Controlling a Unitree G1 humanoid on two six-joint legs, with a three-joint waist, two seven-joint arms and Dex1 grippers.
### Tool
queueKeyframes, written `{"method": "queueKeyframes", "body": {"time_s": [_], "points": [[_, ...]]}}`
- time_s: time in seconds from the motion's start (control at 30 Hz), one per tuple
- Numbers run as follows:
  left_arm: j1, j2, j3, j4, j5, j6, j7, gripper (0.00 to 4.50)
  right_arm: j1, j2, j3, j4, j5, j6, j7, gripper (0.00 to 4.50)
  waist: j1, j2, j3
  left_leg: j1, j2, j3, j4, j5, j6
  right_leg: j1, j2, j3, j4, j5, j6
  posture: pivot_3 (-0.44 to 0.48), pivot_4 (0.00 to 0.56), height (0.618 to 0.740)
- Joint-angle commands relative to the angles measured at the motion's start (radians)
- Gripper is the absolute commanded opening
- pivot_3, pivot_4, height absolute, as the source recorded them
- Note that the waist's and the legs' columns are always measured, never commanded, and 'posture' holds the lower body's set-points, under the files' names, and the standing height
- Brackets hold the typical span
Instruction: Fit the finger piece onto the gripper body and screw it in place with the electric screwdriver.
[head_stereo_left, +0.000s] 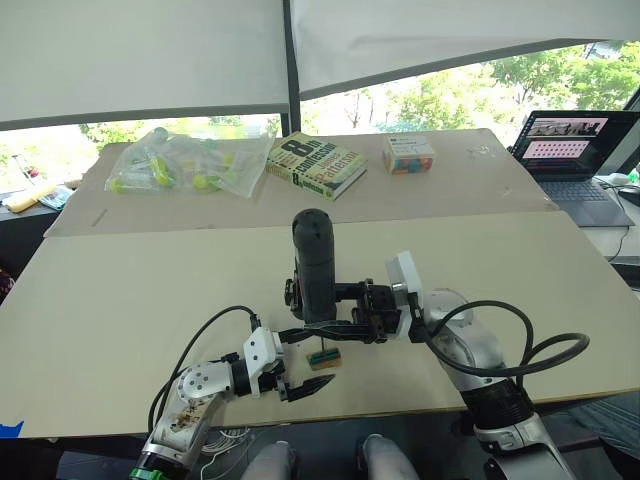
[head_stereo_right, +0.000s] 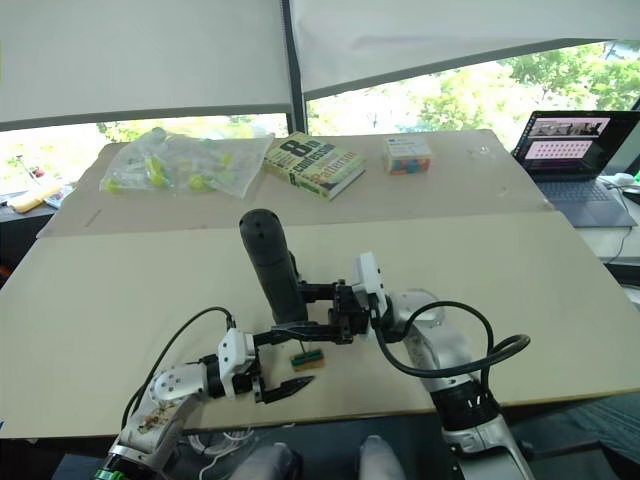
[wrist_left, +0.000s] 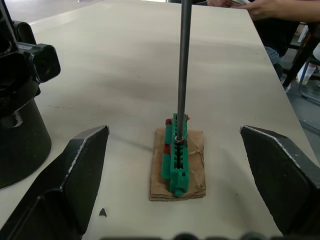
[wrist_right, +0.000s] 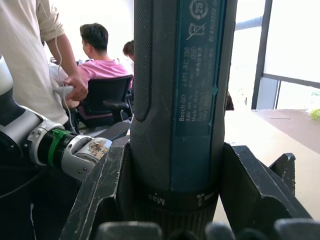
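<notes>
Behind, book (head_stereo_left: 316, 163) and bag (head_stereo_left: 188, 160) are sitting close together; right gripper (head_stereo_left: 345, 312) is clamping screwdriver (head_stereo_left: 313, 262), left gripper (head_stereo_left: 303, 362) is spreading near table (head_stereo_left: 120, 310) edge.

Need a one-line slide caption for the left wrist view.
Open left gripper faces a green part on a cardboard scrap, the electric screwdriver's metal bit standing in it.

The electric screwdriver (head_stereo_left: 314, 262) is black with a dark teal label panel printed in pale lettering, and its bit (wrist_left: 183, 70) is grey metal. Beneath it a bright green part (wrist_left: 177, 160) with red bits sits on brown cardboard (wrist_left: 178, 165). The surface (head_stereo_left: 120, 320) is pale beige.
</notes>
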Motion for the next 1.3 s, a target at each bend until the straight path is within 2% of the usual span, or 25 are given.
{"method": "queueKeyframes", "body": {"time_s": [0.03,0.73,0.97,1.13,1.3], "points": [[0.02,0.002,-0.015,0.011,0.002,0.013,-0.004,4.43,-0.015,0.01,-0.005,-0.003,0.0,-0.027,0.005,1.95,0.0,0.0,0.0,0.0,0.0,0.0,0.0,0.0,0.0,0.0,0.0,0.0,0.0,0.0,0.0,0.0,0.15,0.74],[-0.002,0.086,0.048,-0.035,-0.075,0.019,-0.072,4.43,-0.061,0.006,-0.045,-0.122,0.106,0.06,-0.003,1.95,-0.006,0.0,0.0,0.0,0.001,0.0,-0.003,0.0,0.0,-0.002,0.001,0.0,0.0,0.001,-0.001,0.0,0.15,0.74],[0.041,0.14,0.172,-0.131,-0.227,0.03,-0.14,4.43,-0.068,-0.039,-0.114,-0.197,0.175,0.12,-0.051,1.95,-0.005,-0.001,0.001,-0.001,0.001,0.0,-0.003,0.0,0.0,-0.003,0.0,0.0,-0.001,0.001,-0.001,0.0,0.15,0.74],[0.098,0.201,0.285,-0.212,-0.326,0.097,-0.136,4.43,-0.054,-0.098,-0.183,-0.254,0.233,0.168,-0.087,1.95,-0.004,-0.001,0.001,-0.002,0.002,0.0,-0.003,0.0,0.0,-0.003,0.0,0.0,-0.001,0.0,-0.001,0.0,0.15,0.74],[0.15,0.264,0.394,-0.214,-0.382,0.148,-0.152,4.43,-0.042,-0.153,-0.25,-0.287,0.272,0.195,-0.123,1.95,-0.004,-0.001,0.001,-0.002,0.002,0.0,-0.003,0.0,0.0,-0.003,0.001,0.0,-0.002,-0.002,0.002,0.0,0.15,0.74]]}}
